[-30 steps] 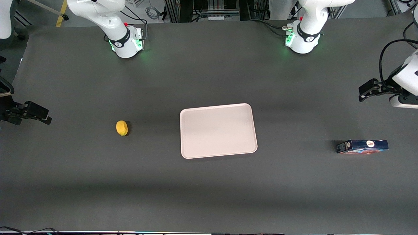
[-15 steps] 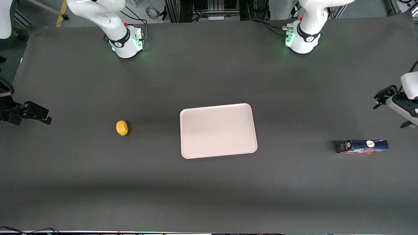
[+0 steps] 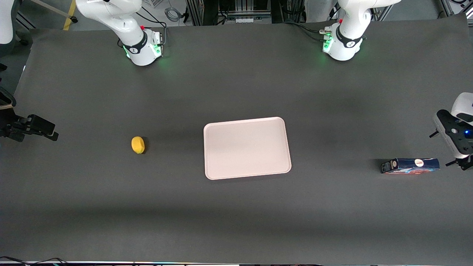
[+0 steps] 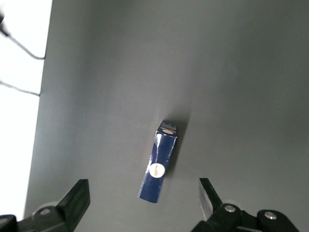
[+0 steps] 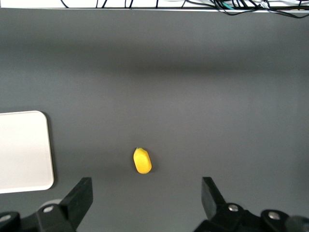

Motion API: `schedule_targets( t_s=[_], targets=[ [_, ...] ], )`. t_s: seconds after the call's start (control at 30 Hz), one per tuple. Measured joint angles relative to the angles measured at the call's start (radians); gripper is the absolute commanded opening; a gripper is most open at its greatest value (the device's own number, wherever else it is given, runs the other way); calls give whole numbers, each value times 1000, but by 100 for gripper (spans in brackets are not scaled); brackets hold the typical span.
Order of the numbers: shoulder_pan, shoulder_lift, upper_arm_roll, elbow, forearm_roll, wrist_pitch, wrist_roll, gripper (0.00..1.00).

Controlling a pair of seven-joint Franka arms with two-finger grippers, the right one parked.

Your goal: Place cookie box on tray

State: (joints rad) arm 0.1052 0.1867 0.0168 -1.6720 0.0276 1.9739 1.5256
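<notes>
The cookie box (image 3: 410, 166) is a slim navy box with a round white-red logo. It lies flat on the dark table toward the working arm's end, well apart from the pale pink tray (image 3: 247, 147) at the table's middle. My left gripper (image 3: 443, 148) hangs above the table beside the box's outer end, a little farther from the front camera. In the left wrist view the gripper (image 4: 143, 203) is open and empty, and the box (image 4: 160, 163) lies on the table below, between the spread fingers (image 4: 77, 198). The tray is bare.
A small yellow rounded lump (image 3: 138, 145) lies on the table toward the parked arm's end, beside the tray. It also shows in the right wrist view (image 5: 142, 161), next to the tray's corner (image 5: 29, 145). The table's edge (image 4: 41, 96) runs near the box.
My left gripper has moved nearer to the front camera, toward the cookie box, and has turned to point down at the table. The box, tray and yellow lump have not moved.
</notes>
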Motion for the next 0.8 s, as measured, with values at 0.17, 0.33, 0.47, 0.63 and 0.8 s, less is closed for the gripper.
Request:
schedule_targets(
  t_s=[0.17,0.33,0.47,0.63,0.8],
  targets=[
    [23,18,3,-35,0,41,33,100],
    [43,31,5,-104,-1,146,77,100],
    [47,33,5,-170,-1,246,114,100],
    [47,34,7,-264,-3,389,190,100],
    [48,49,21,-304,-35,421,261,100]
  ],
)
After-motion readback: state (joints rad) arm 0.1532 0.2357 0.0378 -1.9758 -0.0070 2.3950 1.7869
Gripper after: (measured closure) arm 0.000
